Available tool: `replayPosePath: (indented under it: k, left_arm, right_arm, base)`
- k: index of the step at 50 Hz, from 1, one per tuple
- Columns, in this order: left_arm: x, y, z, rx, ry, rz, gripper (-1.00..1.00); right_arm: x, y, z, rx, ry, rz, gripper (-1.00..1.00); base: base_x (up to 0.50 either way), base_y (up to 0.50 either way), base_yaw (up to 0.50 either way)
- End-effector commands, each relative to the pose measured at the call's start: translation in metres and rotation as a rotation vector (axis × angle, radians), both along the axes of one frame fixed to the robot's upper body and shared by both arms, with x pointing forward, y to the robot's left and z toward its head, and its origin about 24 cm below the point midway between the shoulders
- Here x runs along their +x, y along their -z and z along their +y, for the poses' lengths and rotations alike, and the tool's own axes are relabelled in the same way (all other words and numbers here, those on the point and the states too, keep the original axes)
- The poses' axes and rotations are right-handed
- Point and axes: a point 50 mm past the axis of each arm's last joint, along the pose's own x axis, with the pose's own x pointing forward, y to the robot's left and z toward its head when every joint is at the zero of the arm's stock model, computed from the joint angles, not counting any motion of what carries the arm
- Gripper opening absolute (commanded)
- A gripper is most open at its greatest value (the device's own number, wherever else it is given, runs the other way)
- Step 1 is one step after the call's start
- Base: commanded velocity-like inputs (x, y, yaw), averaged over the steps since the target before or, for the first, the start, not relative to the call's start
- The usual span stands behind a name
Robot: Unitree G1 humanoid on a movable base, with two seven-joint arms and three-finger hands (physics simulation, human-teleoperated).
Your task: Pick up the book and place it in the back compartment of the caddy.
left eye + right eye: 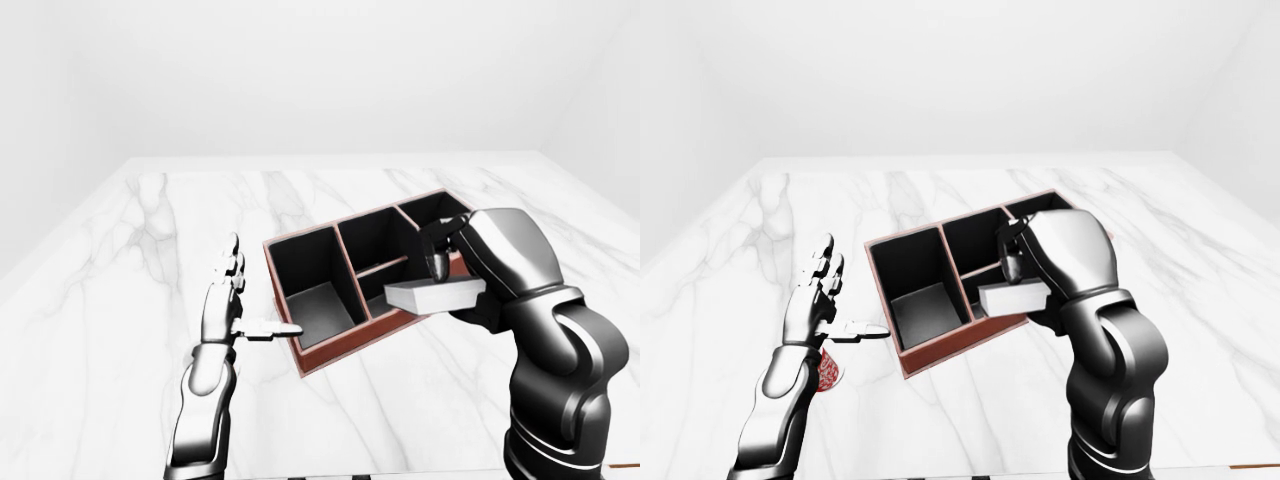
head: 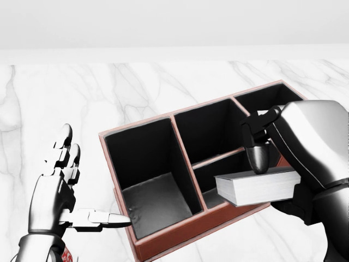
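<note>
The caddy [image 2: 163, 123] is a red-brown box with black inner walls and several compartments, lying at an angle on the marble table. My right hand [image 2: 267, 174] is shut on the white book [image 2: 256, 186]. It holds the book flat above the caddy's lower right edge, over the small middle compartment, with the thumb [image 2: 258, 155] pressing on top. My left hand [image 2: 82, 185] is open and empty to the left of the caddy. Its thumb [image 2: 109, 219] points at the caddy's left wall, and I cannot tell whether it touches.
The white marble table [image 1: 130, 240] spreads around the caddy and ends at a pale wall at the top. A small red patterned object [image 1: 827, 370] shows under my left wrist, mostly hidden.
</note>
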Motion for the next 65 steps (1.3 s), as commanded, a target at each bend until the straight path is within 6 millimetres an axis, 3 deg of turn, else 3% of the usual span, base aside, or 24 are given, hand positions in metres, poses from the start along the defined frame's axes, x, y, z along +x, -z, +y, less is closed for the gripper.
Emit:
replayPosePath:
  k: [1,36,65]
  left_arm:
    - [0.0,-0.001,0.0,0.001,-0.001,-0.003,1.0]
    - [-0.001,0.001,-0.001,0.003,0.0,0.003,1.0]
    - [0.001,0.002,0.0,0.004,-0.002,0.008,1.0]
  right_arm:
    - [0.004,-0.003,0.007,-0.007,-0.015,-0.013,-1.0]
    - [0.02,0.0,0.018,-0.008,-0.052,0.028,-1.0]
    - [0.045,-0.004,0.017,-0.032,-0.088,0.062,-1.0]
  base:
    - [0.0,0.0,0.0]
    - [0.0,0.0,0.0]
    - [0.0,0.0,0.0]
